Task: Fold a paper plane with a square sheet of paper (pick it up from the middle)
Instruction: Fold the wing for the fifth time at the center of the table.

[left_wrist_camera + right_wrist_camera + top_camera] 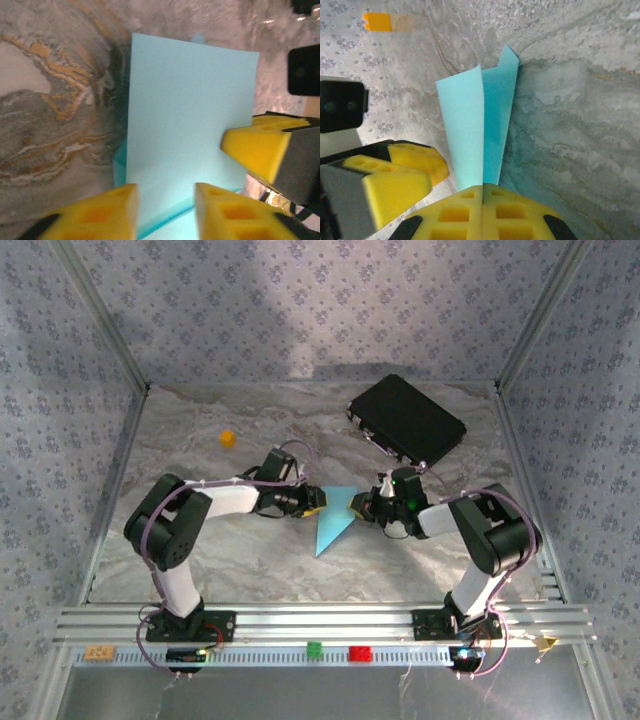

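**Marbled bench with three things around the pincers**

The bench (250, 430) is a grey marbled slab with rusty veins. A black case (407, 420) lies flat on it, askew, beyond the right pincer (362, 506). A small orange cube (228, 438) sits well apart from the case, beyond the left pincer (312, 502) and to its outer side. Between the two pincers a folded blue paper (333, 520) points its tip toward the arm bases. The right pincer's tips clamp its edge, and whether it rests on the bench cannot be told.
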Robot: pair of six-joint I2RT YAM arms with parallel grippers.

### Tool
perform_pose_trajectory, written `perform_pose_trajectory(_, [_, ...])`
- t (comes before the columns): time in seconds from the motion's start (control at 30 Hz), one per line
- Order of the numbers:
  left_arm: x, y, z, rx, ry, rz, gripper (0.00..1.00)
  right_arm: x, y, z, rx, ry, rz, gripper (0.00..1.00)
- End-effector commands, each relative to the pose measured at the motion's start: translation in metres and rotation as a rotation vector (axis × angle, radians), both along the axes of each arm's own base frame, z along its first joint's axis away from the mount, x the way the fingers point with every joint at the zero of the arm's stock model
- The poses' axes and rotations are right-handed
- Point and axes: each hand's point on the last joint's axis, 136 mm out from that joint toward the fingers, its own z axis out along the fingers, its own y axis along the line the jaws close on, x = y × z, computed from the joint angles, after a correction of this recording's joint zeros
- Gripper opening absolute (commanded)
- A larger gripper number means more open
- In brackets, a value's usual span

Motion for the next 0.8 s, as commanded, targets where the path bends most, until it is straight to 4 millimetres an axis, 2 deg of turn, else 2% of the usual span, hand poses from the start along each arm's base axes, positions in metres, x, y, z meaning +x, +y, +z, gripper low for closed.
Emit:
perform_pose_trajectory(0.0, [0.001,0.006,0.024,0.016,-0.091,-0.011,0.42,0.004,-0.005,0.013,0.01,-0.01,-0.084,0.02])
perform_pose_trajectory(0.13, [-0.007,0.008,0.035,0.072,-0.182,-0.05,0.44,0.003,-0.007,0.021,0.009,-0.004,-0.162,0.01])
perform_pose_trajectory(0.2, [-0.013,0.006,0.039,0.089,-0.223,-0.073,0.43,0.001,-0.012,0.018,-0.007,0.018,-0.216,0.01])
perform_pose_trajectory(0.37, [-0.033,0.0,0.036,0.164,-0.304,-0.154,0.41,-0.004,-0.021,0.011,-0.007,0.064,-0.316,0.0])
perform_pose_trajectory(0.67, [-0.064,-0.011,0.025,0.307,-0.414,-0.321,0.47,0.003,-0.004,0.014,0.012,0.076,-0.264,0.03])
perform_pose_trajectory(0.77, [-0.07,-0.012,0.017,0.398,-0.46,-0.371,0.48,0.004,0.001,0.017,0.018,0.067,-0.243,0.1])
